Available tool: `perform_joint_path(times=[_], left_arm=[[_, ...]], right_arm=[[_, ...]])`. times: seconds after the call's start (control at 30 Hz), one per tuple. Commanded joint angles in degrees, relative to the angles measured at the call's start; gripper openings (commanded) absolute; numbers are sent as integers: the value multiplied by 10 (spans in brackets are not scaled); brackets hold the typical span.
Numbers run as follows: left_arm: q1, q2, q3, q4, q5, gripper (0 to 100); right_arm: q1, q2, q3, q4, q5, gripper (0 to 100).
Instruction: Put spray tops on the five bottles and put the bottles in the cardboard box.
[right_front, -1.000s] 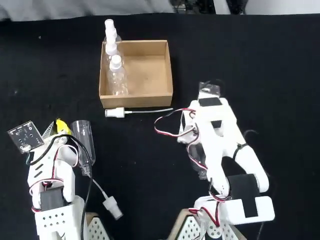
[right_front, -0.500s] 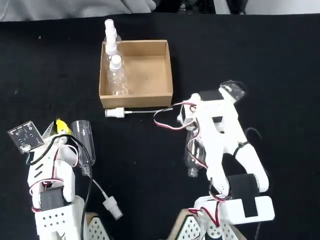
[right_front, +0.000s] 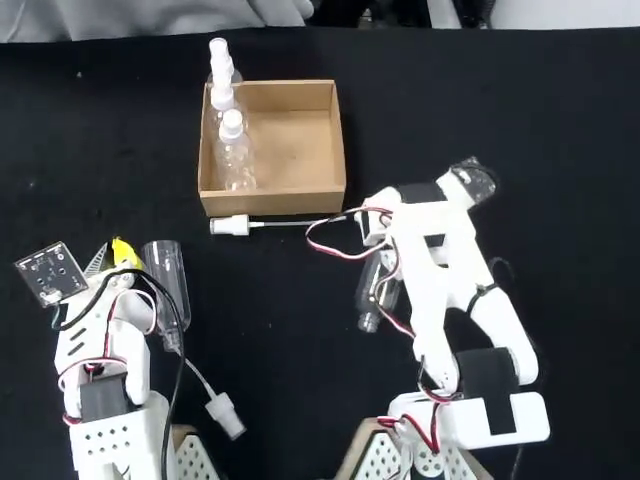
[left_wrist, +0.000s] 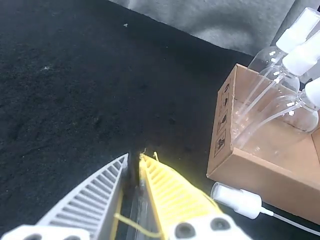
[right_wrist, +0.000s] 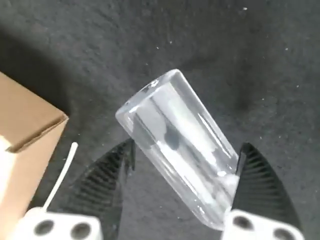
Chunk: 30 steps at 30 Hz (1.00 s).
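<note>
Currently the right claw (right_wrist: 187, 146) is clamped on a clear bottle (right_wrist: 170, 130), one black finger on each side of the body and both touching it. The jaws are about a bottle-width apart. From the high view that bottle (right_front: 372, 298) sits tilted under the right arm, neck end pointing back toward the arm bases, near the front right corner of the cardboard box (right_front: 270, 203).

Left claw (left_wrist: 134, 157): grey and yellow fingers are nearly together with just a thin slit between them, and I see nothing gripped. It hangs over the black worktop (right_front: 520, 120), well short of the box. A second bottle (right_front: 165, 280) lies just beside the left arm, neck toward the base; I can't tell if they touch. A spray top (right_front: 222, 410) with its tube lies near that arm's base.

Box: three capped bottles (right_front: 235, 155) are lined up along its left side. Another spray top (right_front: 230, 226) lies on the worktop just in front of the front wall, its tube running along that wall.
</note>
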<state>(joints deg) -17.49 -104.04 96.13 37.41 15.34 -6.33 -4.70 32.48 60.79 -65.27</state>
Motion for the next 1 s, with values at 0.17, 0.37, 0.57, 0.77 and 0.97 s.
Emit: perform_joint_path(times=[0.17,0.37,0.57,0.77,0.97], left_arm=[[-5,-5,13,-8,1,30],[-5,-5,13,-8,1,30],[-5,-5,13,-8,1,30],[-5,-5,13,-8,1,30],[-5,-5,13,-8,1,30]], right_arm=[[11,5,25,-11,115,283],[11,5,39,-11,168,279],[14,5,39,-13,149,224],[15,5,36,-37,127,67],[16,4,29,-47,57,64]])
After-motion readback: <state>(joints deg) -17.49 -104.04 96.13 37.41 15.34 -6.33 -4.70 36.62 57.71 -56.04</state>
